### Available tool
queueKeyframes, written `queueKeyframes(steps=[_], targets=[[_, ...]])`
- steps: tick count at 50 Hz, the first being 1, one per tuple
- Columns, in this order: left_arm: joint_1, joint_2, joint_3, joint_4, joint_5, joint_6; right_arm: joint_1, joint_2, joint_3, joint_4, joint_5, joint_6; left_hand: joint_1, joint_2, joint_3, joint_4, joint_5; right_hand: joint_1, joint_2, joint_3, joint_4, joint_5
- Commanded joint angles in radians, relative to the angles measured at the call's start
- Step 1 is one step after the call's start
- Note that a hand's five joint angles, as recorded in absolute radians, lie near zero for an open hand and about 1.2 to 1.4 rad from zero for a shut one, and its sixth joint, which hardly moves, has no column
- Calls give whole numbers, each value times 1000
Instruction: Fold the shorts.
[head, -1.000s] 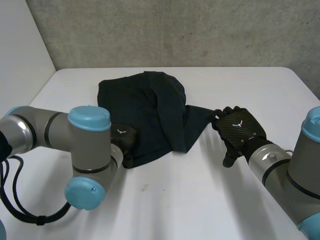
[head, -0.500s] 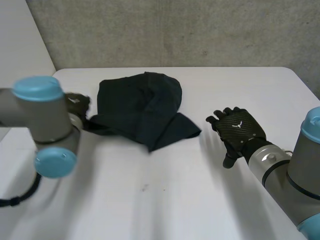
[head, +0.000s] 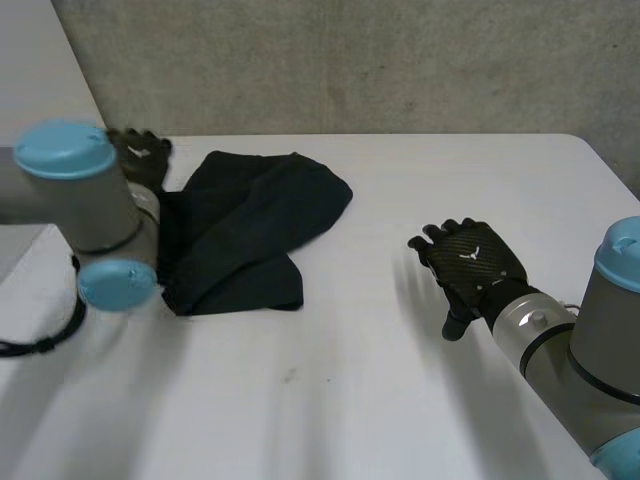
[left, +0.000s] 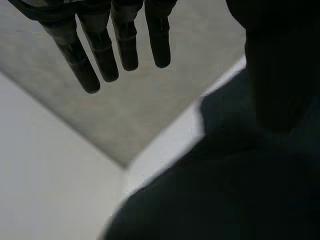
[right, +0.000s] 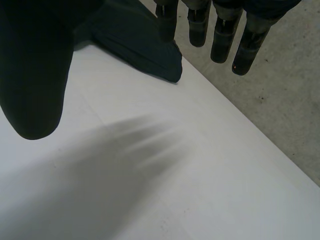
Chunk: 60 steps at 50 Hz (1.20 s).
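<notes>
the dark shorts lie in a loose, half-doubled heap on the white table. their long axis runs slantwise from the near corner beside the left arm to the far corner that faces the right hand.

the left hand hovers at the shorts' far left edge, by far the nearer of the two. in the left wrist view its fingers are straight and spread, with nothing between them, and the cloth spreads under the palm. dark hand against dark cloth, it cannot be told whether the two touch.

the right hand stands well apart from the shorts, across a bare stretch of table from their right corner. its fingers are straight and apart, clamped on nothing. in the right wrist view that corner of the shorts lies just beyond the fingertips' line.

the fold looks barely begun, as the cloth is bunched rather than squared. the next move likely turns on the right hand crossing that gap to the shorts' right corner while the left takes the edge beneath it.

beyond the shorts the table ends at a grey concrete wall, with open room on the shorts' near and right sides.
</notes>
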Motion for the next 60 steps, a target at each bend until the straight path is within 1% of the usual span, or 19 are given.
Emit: queueKeyframes(steps=[1, 4, 7, 11, 15, 19, 20, 21, 22, 26, 30, 33, 36, 40, 43, 46, 48, 51, 60], targets=[[-98, 68, -116, -197, 48, -203, -1, 0, 4, 0, 0, -1, -2, 10, 7, 15, 21, 32, -15, -16, -61, -51], [-101, 64, -110, -226, 68, -255, -1, 1, 4, 0, -1, -3, -2, 10, 7, 15, 21, 32, -15, -16, -61, -51], [-103, 45, -98, -227, 67, -269, 0, 6, 5, 0, -1, -1, 6, 19, 16, 24, 30, 32, -15, -16, -61, -51], [-92, -39, -35, -222, 62, -266, 2, 6, 10, 0, -1, -1, 30, 42, 39, 48, 54, 32, -15, -16, -61, -51], [-91, -128, 51, -230, 62, -267, 2, 6, 12, 0, -1, -1, 135, 148, 145, 153, 159, 32, -15, -16, -61, -51], [-77, -179, 88, -233, 63, -267, -6, 6, 9, -2, 2, -1, 472, 485, 482, 490, 496, 32, -15, -16, -61, -51], [-74, -180, 88, -233, 63, -269, -7, 6, 9, -2, 2, -1, 758, 771, 767, 776, 782, 32, -15, -16, -61, -51], [-74, -183, 86, -234, 63, -269, -9, 6, 5, -2, 2, -1, 941, 954, 951, 959, 965, 32, -15, -16, -61, -51], [-77, -185, 85, -234, 62, -269, -10, 6, 2, 0, 2, 0, 1001, 1013, 1010, 1019, 1024, 32, -15, -16, -61, -51], [-88, -147, 60, -242, 65, -273, -12, 7, -14, 0, 3, 12, 1001, 1014, 1011, 1019, 1025, 32, -15, -16, -61, -51], [-101, 41, -21, -274, 74, -270, -12, 29, -60, 0, 26, 60, 1001, 1014, 1011, 1019, 1025, 32, -15, -16, -61, -51], [-124, 152, -56, -282, 74, -267, -9, 58, -111, 1, 51, 175, 1001, 1014, 1011, 1019, 1025, 32, -15, -16, -61, -51], [-156, 255, -70, -295, 74, -263, -1, 96, -168, 10, 52, 311, 1001, 1014, 1011, 1019, 1025, 32, -15, -16, -61, -51], [-187, 344, -70, -337, 74, -263, 5, 147, -234, 10, 51, 466, 1001, 1014, 1011, 1019, 1025, 32, -15, -16, -61, -51], [-203, 379, -67, -361, 76, -263, 31, 200, -280, 6, 52, 561, 1001, 1014, 1011, 1019, 1025, 32, -15, -16, -61, -51], [-229, 416, -63, -378, 76, -263, 83, 251, -329, 4, 61, 607, 1001, 1014, 1011, 1019, 1025, 32, -15, -16, -61, -51], [-247, 438, -58, -377, 74, -260, 141, 309, -387, 12, 60, 641, 1001, 1014, 1011, 1019, 1025, 32, -15, -16, -61, -51], [-255, 450, -53, -380, 74, -250, 198, 372, -438, 12, 72, 663, 1001, 1014, 1011, 1019, 1025, 32, -15, -16, -61, -51], [-301, 453, -35, -381, 68, -244, 293, 515, -561, 10, 189, 789, 1001, 1014, 1011, 1019, 1025, 32, -15, -16, -61, -51]])
